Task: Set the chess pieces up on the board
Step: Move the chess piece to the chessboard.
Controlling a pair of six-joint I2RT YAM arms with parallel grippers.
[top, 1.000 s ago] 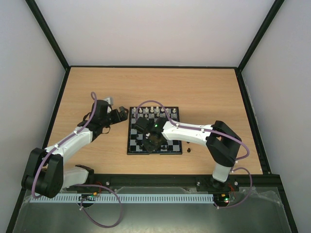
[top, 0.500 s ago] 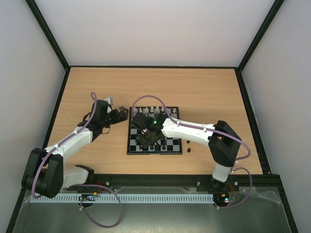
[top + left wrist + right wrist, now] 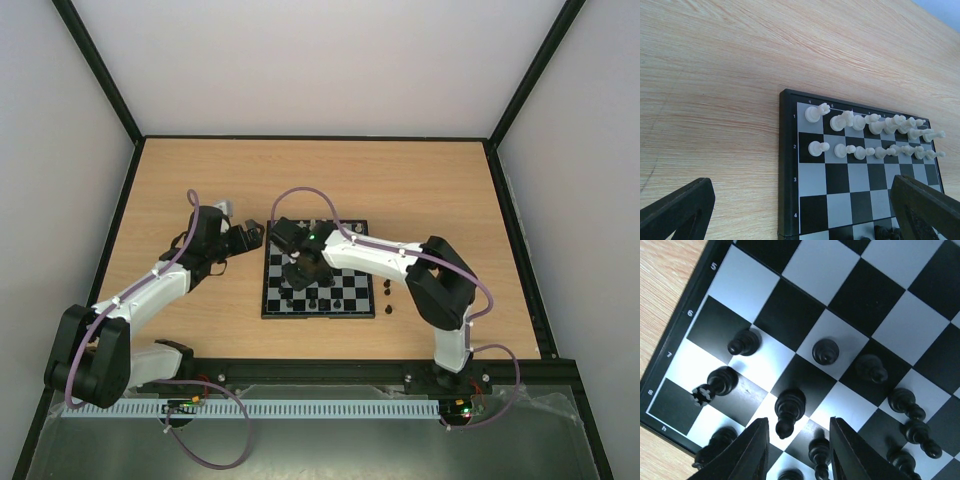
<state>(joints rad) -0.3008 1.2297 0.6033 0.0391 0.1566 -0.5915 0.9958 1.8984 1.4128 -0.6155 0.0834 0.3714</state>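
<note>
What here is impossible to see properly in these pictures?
Top view: right arm hides the board's middle; chess pieces too small to identify.
Left wrist view: the board's black side is cut off by the bottom edge.
Right wrist view: right claw covers nearest black pieces.

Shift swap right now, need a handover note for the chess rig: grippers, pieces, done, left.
Left gripper: open, empty, off the board's far-left corner.
Right gripper: open over the board's left side, with one black piece between its fingers, apparently not gripped.
Done: white pieces stand in two rows on ranks 1 and 2.
Left: black pieces sit unevenly across ranks 5 to 8. Three dark pieces lie on the table, right of the board.
</note>
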